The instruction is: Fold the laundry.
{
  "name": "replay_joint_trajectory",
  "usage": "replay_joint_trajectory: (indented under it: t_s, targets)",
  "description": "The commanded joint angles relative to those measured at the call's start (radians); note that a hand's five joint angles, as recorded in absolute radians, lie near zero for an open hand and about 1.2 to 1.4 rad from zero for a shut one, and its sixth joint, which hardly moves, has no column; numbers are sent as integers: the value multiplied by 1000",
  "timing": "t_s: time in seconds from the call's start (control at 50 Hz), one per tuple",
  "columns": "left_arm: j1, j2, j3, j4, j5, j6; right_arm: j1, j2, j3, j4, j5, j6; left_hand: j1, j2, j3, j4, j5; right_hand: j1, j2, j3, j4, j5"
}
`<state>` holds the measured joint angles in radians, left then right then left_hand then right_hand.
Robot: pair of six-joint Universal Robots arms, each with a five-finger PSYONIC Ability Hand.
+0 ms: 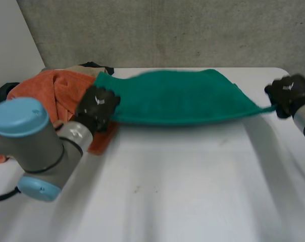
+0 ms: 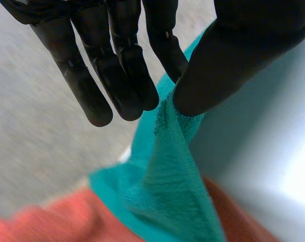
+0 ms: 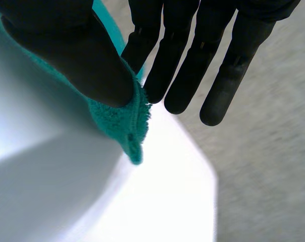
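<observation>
Head view: a green towel is stretched across the far half of the white table, spanning from the left hand to the right hand. Its near edge runs in a shallow curve between the two hands. Whether its far edge rests on the table cannot be told. The left end of the towel overlaps an orange cloth, which lies bunched at the far left of the table. A dark piece of fabric shows at the rear of that pile.

Left wrist view: the left hand is grasping the towel. The thumb presses a gathered corner of the green fabric against the nearest of the fingers; the remaining fingers are extended, clear of the cloth. The towel falls away from the pinch in a fold, with the orange cloth beneath and beside it.

Right wrist view: the right hand is likewise grasping the towel. Its thumb clamps the opposite corner against the nearest finger, and a small tip of green fabric projects past the pinch above the table surface.
</observation>
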<state>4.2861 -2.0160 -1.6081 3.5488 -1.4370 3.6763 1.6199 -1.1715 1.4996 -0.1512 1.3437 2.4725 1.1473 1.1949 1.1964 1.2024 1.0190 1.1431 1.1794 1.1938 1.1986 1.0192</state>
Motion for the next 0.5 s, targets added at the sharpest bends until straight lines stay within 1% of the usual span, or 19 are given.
replay_joint_trajectory:
  t_s: [0.02, 0.08, 0.12, 0.16, 0.22, 0.4, 0.48, 0.5]
  targets:
    - [32, -79, -29, 1, 45, -1, -45, 50, 37, -5, -51, 0, -163, -210, -212, -218, -209, 253, 217, 202, 198, 202]
    - [47, -87, -32, 2, 78, -5, -55, 53, 37, -4, -52, -1, -182, -230, -231, -237, -228, 253, 217, 202, 198, 202]
    - [69, -89, -30, 5, 93, -10, -60, 55, 37, 1, -51, 0, -305, -352, -354, -360, -351, 253, 217, 202, 198, 202]
    - [84, -89, -30, 5, 96, -12, -64, 52, 39, 2, -51, 5, -367, -415, -416, -422, -413, 253, 217, 202, 198, 202]
    - [103, -89, -32, 5, 101, -10, -64, 52, 42, 2, -51, 8, -370, -418, -419, -425, -416, 253, 217, 202, 198, 202]
    - [118, -95, -52, -5, 102, -4, -69, 55, 45, 2, -55, 6, -399, -447, -449, -455, -446, 253, 217, 202, 198, 202]
    - [126, -87, -82, -8, 110, -4, -75, 61, 45, 2, -57, 6, -552, -599, -601, -607, -598, 253, 217, 202, 198, 202]
    - [127, -87, -82, -10, 115, -4, -77, 62, 45, 2, -57, 6, -558, -606, -607, -613, -604, 253, 217, 202, 198, 202]
